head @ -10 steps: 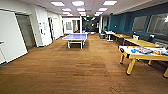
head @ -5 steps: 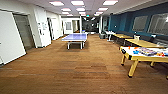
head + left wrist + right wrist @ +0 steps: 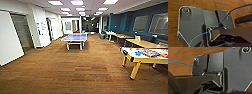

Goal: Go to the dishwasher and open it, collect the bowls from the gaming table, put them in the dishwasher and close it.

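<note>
where wood floor [image 3: 75, 72] opens, gaming table [image 3: 140, 59] rightward

Brown wood-plank floor [image 3: 82, 70] runs the whole length of the room. On it, far right, stands the long white-topped gaming table with yellowish edge and legs [image 3: 140, 59]. A small bright blue bowl [image 3: 138, 53] sits on that top, an orange bowl [image 3: 130, 48] just beyond it toward the table's far end, and a flat multicoloured item [image 3: 150, 52] right beside the blue one. Well beyond the gaming table, mid-floor, stands a blue table-tennis table [image 3: 74, 38].
</note>
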Controlling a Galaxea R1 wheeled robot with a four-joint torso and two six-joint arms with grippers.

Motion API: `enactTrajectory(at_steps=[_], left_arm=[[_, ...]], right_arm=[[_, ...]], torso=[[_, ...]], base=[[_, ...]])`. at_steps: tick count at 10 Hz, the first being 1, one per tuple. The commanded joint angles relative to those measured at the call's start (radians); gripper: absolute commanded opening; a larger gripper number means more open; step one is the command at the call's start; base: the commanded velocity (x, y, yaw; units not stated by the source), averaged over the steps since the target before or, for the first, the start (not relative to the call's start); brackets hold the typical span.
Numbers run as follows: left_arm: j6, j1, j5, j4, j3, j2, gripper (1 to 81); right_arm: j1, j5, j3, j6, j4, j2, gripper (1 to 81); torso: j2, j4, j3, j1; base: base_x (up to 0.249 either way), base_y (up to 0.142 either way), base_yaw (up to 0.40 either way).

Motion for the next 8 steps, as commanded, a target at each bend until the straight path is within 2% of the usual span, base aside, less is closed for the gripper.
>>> enactTrajectory(at_steps=[1, 8], left_arm=[[0.006, -0.037, 0.049, 0.004, 0.007, -0.003, 81.1], [0.006, -0.037, 0.049, 0.004, 0.005, -0.002, 81.1]], right_arm=[[0.041, -0.043, 0.009, -0.001, -0.016, 0.0, 81.1], [0.041, -0.043, 0.008, -0.001, -0.016, 0.003, 81.1]], torso=[[0.0, 0.0, 0.0, 0.001], [0.0, 0.0, 0.0, 0.001]], base=[[0.201, 0.0, 0.0], [0.201, 0.0, 0.0]])
